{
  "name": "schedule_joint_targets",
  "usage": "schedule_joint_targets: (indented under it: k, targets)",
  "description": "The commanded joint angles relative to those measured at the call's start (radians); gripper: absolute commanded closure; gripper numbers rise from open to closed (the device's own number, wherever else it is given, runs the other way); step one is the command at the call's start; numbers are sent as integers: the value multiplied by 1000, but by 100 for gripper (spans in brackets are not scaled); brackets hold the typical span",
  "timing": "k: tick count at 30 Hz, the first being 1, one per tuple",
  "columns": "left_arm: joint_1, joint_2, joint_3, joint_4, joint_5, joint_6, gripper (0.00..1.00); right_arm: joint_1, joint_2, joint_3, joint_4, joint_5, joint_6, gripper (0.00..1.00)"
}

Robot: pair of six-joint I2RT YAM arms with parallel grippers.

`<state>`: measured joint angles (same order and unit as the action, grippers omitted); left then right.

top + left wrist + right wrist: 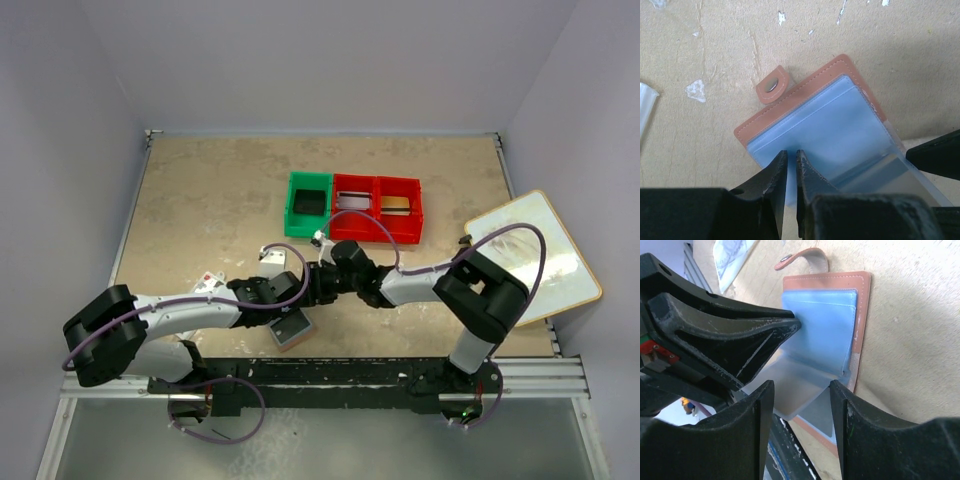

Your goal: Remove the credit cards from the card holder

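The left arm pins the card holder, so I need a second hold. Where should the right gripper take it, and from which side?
Probably the clear sleeve leaf of the card holder: it stands lifted off the blue lining, thin enough to pinch. Come from the end opposite the snap tab, where the open right gripper straddles it.

top: high overhead | wrists: close, downward | shared: card holder (pixel 830 120)

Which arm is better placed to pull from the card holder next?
Right. The left jaws are pinched shut on the blue lining of the card holder, anchoring it; the right jaws stand open astride the clear sleeve, probably ready to draw from it.
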<state>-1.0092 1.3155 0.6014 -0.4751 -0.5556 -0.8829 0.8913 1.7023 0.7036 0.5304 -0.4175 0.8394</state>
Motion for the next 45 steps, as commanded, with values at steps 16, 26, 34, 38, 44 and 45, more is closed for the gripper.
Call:
schedule_joint_targets:
  k: [16, 26, 34, 38, 44, 45]
  targets:
    - [-2, -27, -11, -4, -9, -32, 90, 6, 65, -97, 433, -87, 244, 45]
    - [0, -26, 10, -17, -48, -43, 90, 13, 76, -150, 538, 44, 385, 44]
    - [0, 6, 29, -5, -67, -54, 90, 73, 144, -174, 728, 115, 570, 45]
    - [0, 5, 31, -15, -80, -54, 90, 122, 156, -194, 758, 202, 601, 46]
    - [4, -26, 40, -48, -113, -69, 89, 35, -37, -257, 444, 281, 468, 46]
    - [8, -39, 41, -46, -113, -65, 88, 28, -81, -249, 344, 290, 422, 46]
